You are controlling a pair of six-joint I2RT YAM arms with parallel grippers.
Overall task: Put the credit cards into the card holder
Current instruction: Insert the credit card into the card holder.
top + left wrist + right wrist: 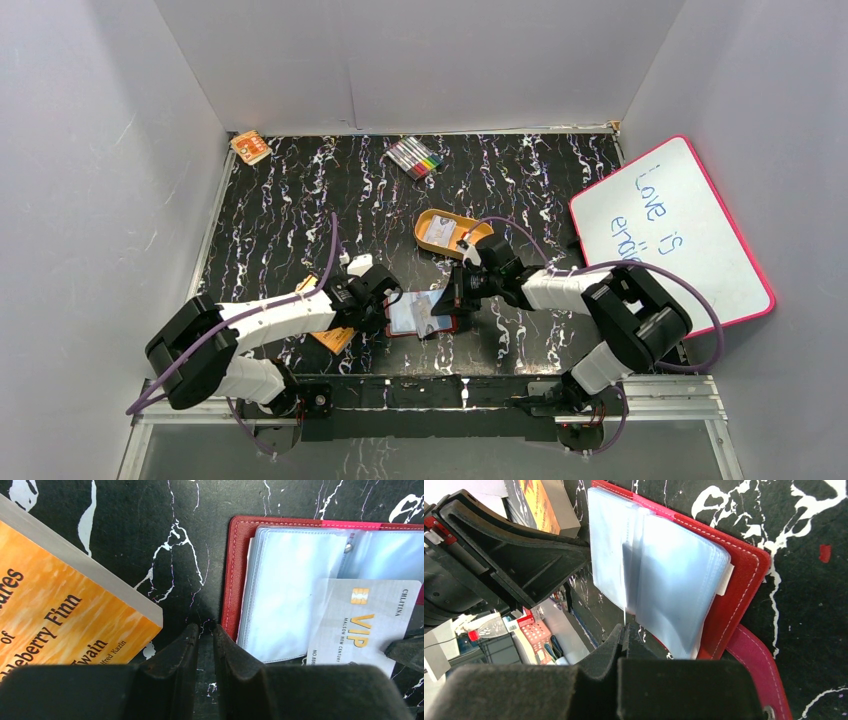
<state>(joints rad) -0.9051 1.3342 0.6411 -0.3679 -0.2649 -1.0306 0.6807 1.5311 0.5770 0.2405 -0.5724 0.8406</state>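
Note:
The red card holder (400,322) lies open on the black table, its bluish-clear pockets (290,595) facing up inside the red cover (744,590). A pale credit card (365,622) printed "VIP" rests slanted over the pockets. My right gripper (625,628) is shut on that card, which shows there only as a thin white edge (624,611); one of its fingers (406,649) shows at the card's corner. My left gripper (206,628) stands on the table just off the holder's left edge, its jaws a narrow slit apart with nothing between them.
An orange book (60,615) lies close left of the left gripper. An orange-tan oval tin (450,232) holding a pale card stands behind the holder. Markers (415,157) and a small orange pack (250,148) lie at the back. A whiteboard (670,235) lies at the right.

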